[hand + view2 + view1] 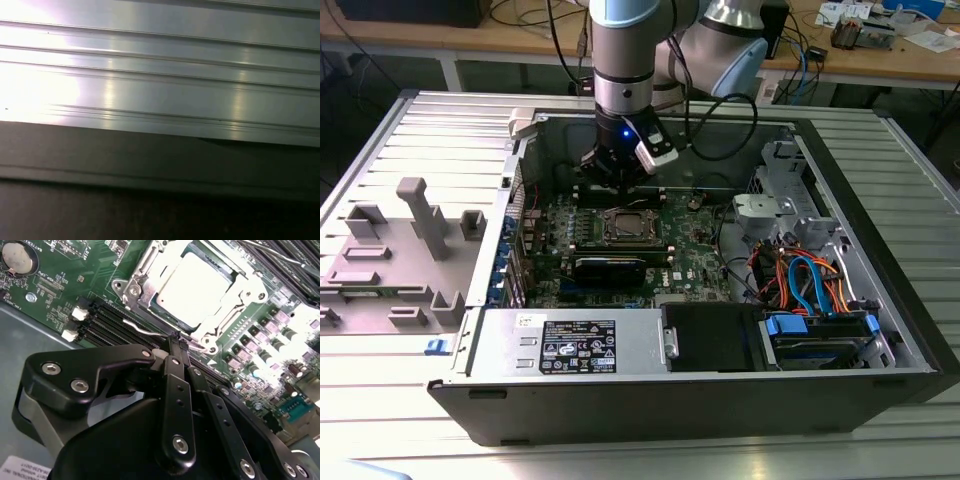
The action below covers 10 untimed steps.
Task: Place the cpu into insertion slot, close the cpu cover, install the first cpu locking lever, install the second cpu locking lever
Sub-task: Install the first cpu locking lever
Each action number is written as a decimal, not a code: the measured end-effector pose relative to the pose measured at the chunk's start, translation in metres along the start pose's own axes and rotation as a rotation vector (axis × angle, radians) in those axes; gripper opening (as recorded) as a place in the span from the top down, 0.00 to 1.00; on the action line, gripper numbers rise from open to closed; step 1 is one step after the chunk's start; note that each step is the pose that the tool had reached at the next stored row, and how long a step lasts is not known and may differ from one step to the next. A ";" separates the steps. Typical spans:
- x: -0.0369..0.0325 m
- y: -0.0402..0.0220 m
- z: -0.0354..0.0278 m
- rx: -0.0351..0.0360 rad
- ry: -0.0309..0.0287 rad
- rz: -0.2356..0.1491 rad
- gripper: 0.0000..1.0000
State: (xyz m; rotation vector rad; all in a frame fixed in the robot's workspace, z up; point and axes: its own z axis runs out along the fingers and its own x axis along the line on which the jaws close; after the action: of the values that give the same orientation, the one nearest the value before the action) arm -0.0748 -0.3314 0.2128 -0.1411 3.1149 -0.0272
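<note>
Upper centre of the second wrist view: cpu (pixel 202 287) seated in the insertion slot (pixel 131 290), cpu cover (pixel 240 285) down around it.

Item: gripper (pixel 175 340), fingers drawn together, tips pinching or pressing a thin wire locking lever (pixel 145 331) just beside the socket edge; which, I cannot tell. Exterior view places the gripper (pixel 620 175) mid-frame over the motherboard (pixel 705 245), inside the computer case (pixel 880 300) on the ribbed surface (pixel 380 140). Handling note, judged: steady downward pressure, then sideways under its hook, avoiding the memory slots (pixel 107 322).
</note>
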 end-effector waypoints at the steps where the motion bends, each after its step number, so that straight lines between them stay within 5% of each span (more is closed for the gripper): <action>1: -0.0008 0.0000 0.0009 -0.0001 0.0000 -0.002 0.89; 10: -0.0112 -0.0009 0.0077 -0.0014 0.0006 -0.014 0.89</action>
State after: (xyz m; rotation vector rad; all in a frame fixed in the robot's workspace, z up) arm -0.0633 -0.3314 0.2053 -0.1626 3.1147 -0.0253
